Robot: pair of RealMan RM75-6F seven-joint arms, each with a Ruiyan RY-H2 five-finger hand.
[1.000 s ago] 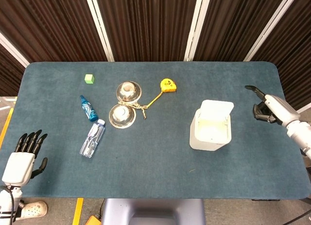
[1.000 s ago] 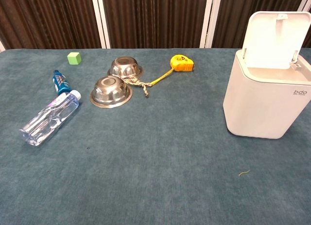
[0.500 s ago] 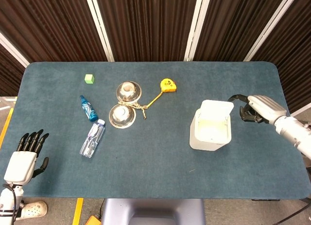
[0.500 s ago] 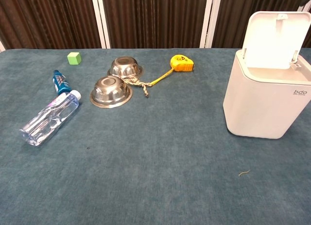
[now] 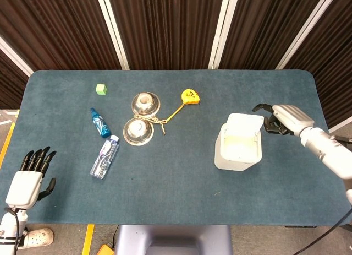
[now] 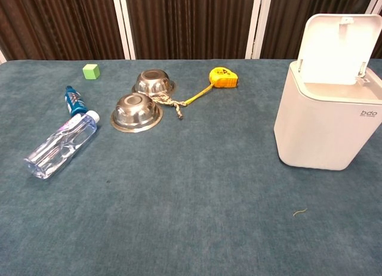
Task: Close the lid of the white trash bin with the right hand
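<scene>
The white trash bin (image 5: 238,147) (image 6: 325,130) stands on the right half of the table. Its lid (image 5: 245,123) (image 6: 338,49) is raised upright at the bin's far side. My right hand (image 5: 279,118) hovers just right of the lid's top edge in the head view, fingers curled and apart, holding nothing; whether a fingertip touches the lid I cannot tell. The chest view does not show it. My left hand (image 5: 28,175) hangs off the table's near left corner, fingers straight and apart, empty.
Two steel bowls (image 5: 142,118) with a rope, a green cube (image 5: 100,89), a blue tube (image 5: 100,123) and a clear water bottle (image 5: 104,156) lie on the left half of the blue table (image 5: 176,194), a yellow tape measure just right of its middle.
My right hand has moved left from the table's right edge to the bin's raised lid. The lid still stands open. The left hand has barely shifted.
</scene>
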